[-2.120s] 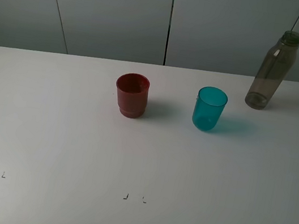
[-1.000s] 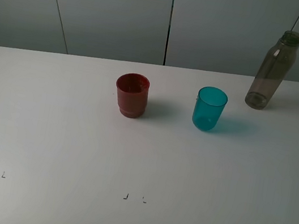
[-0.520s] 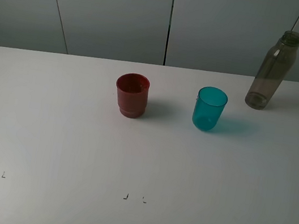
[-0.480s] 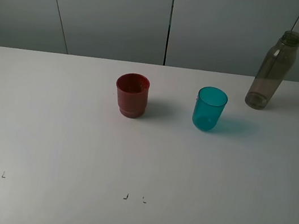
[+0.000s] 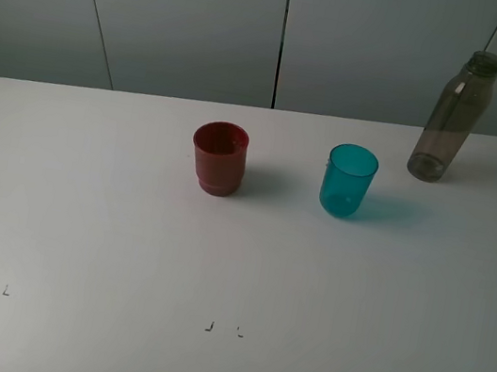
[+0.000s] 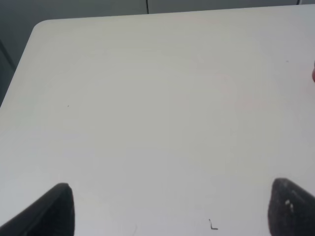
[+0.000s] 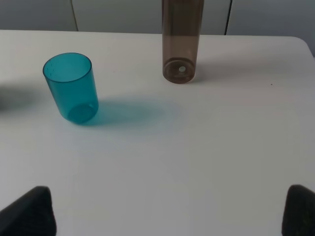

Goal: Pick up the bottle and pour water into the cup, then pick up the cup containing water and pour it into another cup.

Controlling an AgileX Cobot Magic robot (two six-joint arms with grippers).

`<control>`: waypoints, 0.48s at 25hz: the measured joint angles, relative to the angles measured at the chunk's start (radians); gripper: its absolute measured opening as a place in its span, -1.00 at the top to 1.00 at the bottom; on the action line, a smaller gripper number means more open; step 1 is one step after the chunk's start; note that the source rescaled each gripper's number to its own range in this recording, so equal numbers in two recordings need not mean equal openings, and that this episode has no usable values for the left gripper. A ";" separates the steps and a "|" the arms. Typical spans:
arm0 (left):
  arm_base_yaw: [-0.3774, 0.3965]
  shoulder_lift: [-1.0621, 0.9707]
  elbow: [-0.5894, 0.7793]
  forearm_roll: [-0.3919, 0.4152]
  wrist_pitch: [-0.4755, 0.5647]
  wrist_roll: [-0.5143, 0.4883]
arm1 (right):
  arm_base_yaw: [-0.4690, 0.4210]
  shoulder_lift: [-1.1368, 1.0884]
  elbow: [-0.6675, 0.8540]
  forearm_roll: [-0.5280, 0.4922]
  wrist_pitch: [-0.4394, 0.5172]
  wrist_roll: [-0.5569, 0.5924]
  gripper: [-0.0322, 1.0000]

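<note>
A: What is laid out, taken from the largest thing down?

B: A white table [image 5: 81, 215] is seen, bare over its near half. At the far right a tall, slim, smoky grey-brown translucent plastic bottle [image 5: 453, 115] is stood upright, its neck uncovered, presumably so that it can be reached first by the right arm. Left of it and nearer, a teal-blue translucent plastic tumbler [image 5: 348, 180] is set upright, and further left an opaque dark red plastic cup with a stepped base [image 5: 219, 157]; the three are kept well apart, which is judged to leave room for a grasp around each.

A: And the pincers?

B: Neither is shown in the high view. The right gripper [image 7: 167, 214] is held well above the table at the near right with its fingertips spread wide, nothing between them, the bottle and tumbler ahead of it. The left gripper [image 6: 170, 209] is likewise parted and empty over bare table at the left. No step is judged begun.
</note>
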 joint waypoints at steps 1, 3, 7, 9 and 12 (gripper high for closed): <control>0.000 0.000 0.000 0.000 0.000 0.000 | 0.000 0.000 0.000 0.000 0.000 0.000 -0.99; 0.000 0.000 0.000 0.000 0.000 0.000 | 0.000 0.000 0.000 0.000 0.000 0.002 -0.99; 0.000 0.000 0.000 0.000 0.000 0.000 | 0.000 0.000 0.000 0.000 0.000 0.002 -0.99; 0.000 0.000 0.000 0.000 0.000 0.000 | 0.000 0.000 0.000 0.000 0.000 0.002 -0.99; 0.000 0.000 0.000 0.000 0.000 0.000 | 0.000 0.000 0.000 0.000 0.000 0.002 -0.99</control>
